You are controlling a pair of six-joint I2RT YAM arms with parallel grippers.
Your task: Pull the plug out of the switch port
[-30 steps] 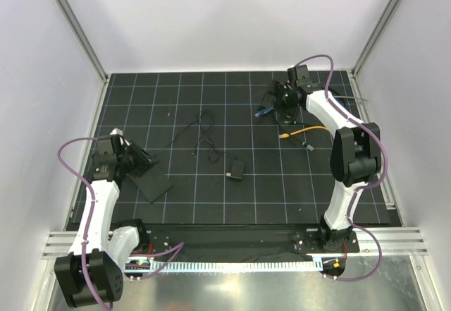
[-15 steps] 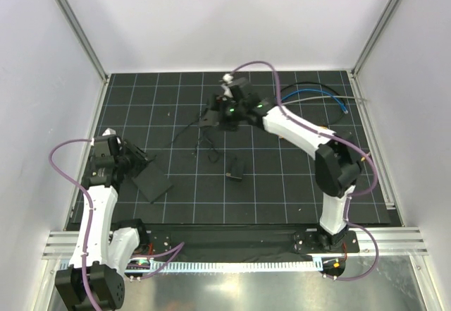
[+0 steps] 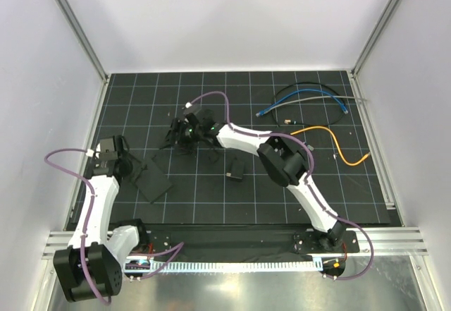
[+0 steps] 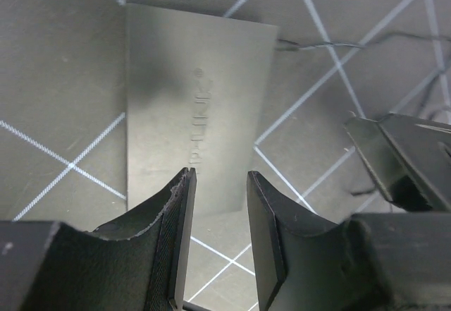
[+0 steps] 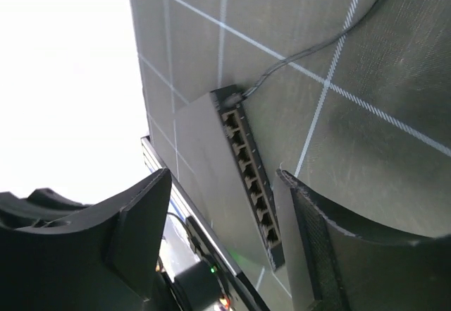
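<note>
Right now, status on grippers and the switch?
Left gripper open at the switch. Right gripper open, facing its ports. Thin black cable plugged at the end. Nothing blocking.

Right arm [image 3: 239, 136] stretched leftward, jaws wide; left arm [image 3: 99, 199] folded, jaws narrowly parted.

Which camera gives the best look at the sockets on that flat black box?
The right wrist camera: the box shows its row of sockets, with a thin cable at one end. The left wrist camera sees only its plain top; from overhead it is a small dark slab.
</note>
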